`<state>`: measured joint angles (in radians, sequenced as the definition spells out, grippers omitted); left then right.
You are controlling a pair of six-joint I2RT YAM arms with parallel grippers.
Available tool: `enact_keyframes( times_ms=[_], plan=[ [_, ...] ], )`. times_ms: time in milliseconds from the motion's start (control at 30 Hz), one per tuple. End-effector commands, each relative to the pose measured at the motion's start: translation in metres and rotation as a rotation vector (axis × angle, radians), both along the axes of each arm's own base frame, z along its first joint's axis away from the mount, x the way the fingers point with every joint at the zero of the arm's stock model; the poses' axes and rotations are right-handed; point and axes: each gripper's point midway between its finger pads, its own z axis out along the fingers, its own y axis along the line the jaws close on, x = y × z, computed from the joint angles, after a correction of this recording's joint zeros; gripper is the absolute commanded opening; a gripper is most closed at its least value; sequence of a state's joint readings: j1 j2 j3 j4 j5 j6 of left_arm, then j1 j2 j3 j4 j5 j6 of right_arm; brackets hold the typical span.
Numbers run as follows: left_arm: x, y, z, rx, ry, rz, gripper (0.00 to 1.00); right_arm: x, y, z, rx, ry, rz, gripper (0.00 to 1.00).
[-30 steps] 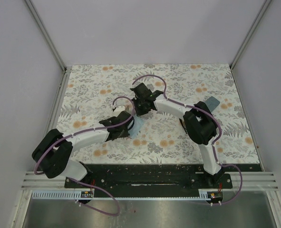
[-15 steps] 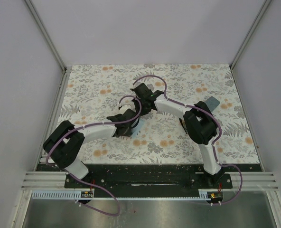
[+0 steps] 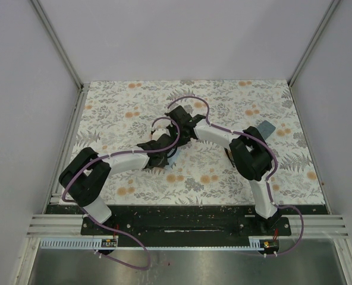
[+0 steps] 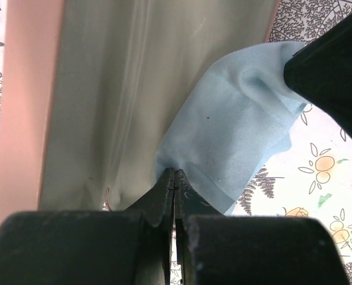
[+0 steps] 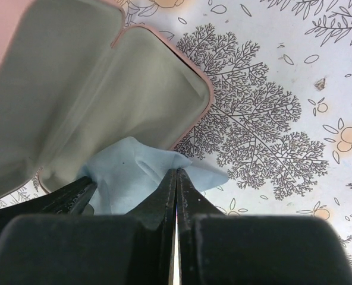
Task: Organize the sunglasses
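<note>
On the flowered table [image 3: 116, 107], near its middle, a pink case [image 5: 75, 89] is laid open and its grey-green lining is shown. A light blue cloth [image 4: 235, 119] is draped over the case's rim, partly onto the table. The left gripper [image 4: 175, 178] is pressed together at the cloth's edge. The right gripper [image 5: 176, 175] is closed too, with its tips over the cloth. The sunglasses cannot be made out in any view.
</note>
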<state>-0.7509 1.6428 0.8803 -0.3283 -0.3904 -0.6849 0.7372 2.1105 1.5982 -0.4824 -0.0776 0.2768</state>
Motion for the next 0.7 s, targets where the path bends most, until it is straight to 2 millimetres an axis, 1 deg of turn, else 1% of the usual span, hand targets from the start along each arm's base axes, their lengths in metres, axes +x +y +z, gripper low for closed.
enact_keyframes(
  times_ms=[0, 200, 367, 500, 667],
  plan=[
    [-0.006, 0.007, -0.009, 0.031, 0.032, 0.007, 0.00, 0.009, 0.009, 0.040, 0.092, -0.062, 0.009, 0.00],
    [-0.002, 0.012, 0.030, 0.015, -0.034, 0.020, 0.00, 0.016, 0.015, 0.056, 0.119, -0.094, 0.024, 0.00],
    [-0.002, 0.012, 0.051, -0.017, -0.068, 0.022, 0.00, 0.022, 0.022, 0.062, 0.129, -0.100, 0.035, 0.00],
    [-0.003, 0.017, 0.054, -0.008, -0.071, 0.030, 0.00, 0.025, 0.026, 0.064, 0.139, -0.099, 0.040, 0.00],
    [-0.007, 0.020, 0.050, 0.002, -0.063, 0.042, 0.00, 0.028, 0.031, 0.061, 0.148, -0.094, 0.050, 0.00]
  ],
)
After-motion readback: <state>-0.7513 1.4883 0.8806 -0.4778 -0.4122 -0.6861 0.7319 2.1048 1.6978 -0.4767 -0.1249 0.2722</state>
